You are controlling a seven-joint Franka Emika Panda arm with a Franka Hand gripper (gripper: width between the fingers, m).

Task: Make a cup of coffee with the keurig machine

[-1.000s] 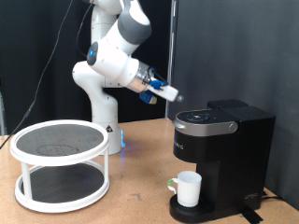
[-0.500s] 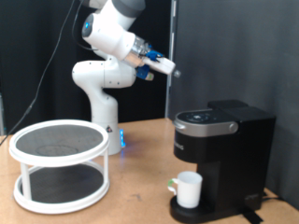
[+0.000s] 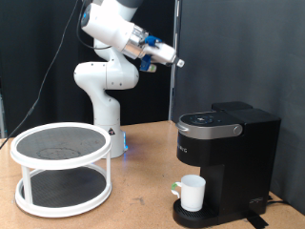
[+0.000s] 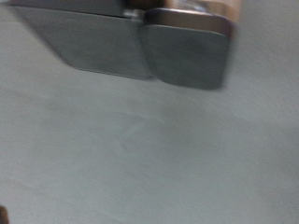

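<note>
The black keurig machine [image 3: 229, 143] stands at the exterior view's right with its lid down. The white cup [image 3: 193, 193] stands upright on the round drip tray [image 3: 191, 216] under the spout, handle towards the exterior view's left. My gripper [image 3: 175, 60] is high in the air, above and to the left of the machine, well clear of it. Its fingers look closed together with nothing between them. The wrist view is blurred: dark blocks [image 4: 140, 45] at one edge over a grey surface, and no fingers show.
A white two-tier round rack [image 3: 60, 167] with dark mesh shelves stands on the wooden table [image 3: 143, 205] at the exterior view's left. The arm's white base [image 3: 107, 114] stands behind it. A black curtain hangs at the back.
My gripper has risen from just above the machine's top to high above it, moving straight up. The machine, cup and rack have not moved.
</note>
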